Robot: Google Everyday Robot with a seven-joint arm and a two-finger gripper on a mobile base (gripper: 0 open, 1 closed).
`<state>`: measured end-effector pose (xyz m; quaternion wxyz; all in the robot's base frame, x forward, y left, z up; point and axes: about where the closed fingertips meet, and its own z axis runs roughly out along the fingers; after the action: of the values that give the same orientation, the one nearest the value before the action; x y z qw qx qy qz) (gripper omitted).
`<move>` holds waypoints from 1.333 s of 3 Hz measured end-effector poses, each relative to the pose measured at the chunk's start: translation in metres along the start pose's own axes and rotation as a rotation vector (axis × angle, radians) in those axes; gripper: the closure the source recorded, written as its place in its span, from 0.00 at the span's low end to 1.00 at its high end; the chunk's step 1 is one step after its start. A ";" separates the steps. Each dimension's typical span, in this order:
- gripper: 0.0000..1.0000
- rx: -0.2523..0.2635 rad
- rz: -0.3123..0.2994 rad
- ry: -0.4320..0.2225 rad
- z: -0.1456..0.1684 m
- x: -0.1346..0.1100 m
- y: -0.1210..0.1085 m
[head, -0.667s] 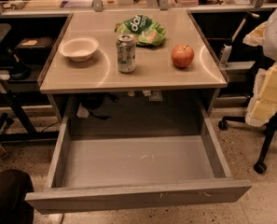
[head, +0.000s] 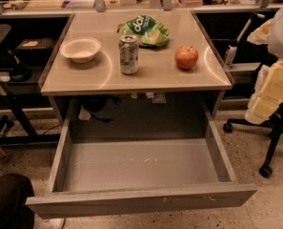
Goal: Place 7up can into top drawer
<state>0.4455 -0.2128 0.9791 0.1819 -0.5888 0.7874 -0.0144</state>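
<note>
On the counter [head: 155, 78], 7up can [head: 129, 55] is standing btwn bowl [head: 80, 49] & apple [head: 186, 57]; top drawer [head: 141, 200] is lying open; we're seeing our jaws, wide open.

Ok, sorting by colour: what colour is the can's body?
7up can: silver-white, green markings, camera view; gripper in frame.

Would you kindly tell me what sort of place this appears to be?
Probably an office or lab workspace: a rolling chair stands at the right, cluttered desks run behind the table, and the floor is speckled and hard. The gripper is in view.
</note>
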 end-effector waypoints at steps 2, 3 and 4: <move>0.00 -0.055 0.148 -0.217 0.027 -0.052 -0.043; 0.00 -0.120 0.160 -0.295 0.040 -0.079 -0.051; 0.00 -0.120 0.160 -0.295 0.040 -0.079 -0.051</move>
<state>0.5236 -0.1468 0.9750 0.2605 -0.5300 0.7958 0.1338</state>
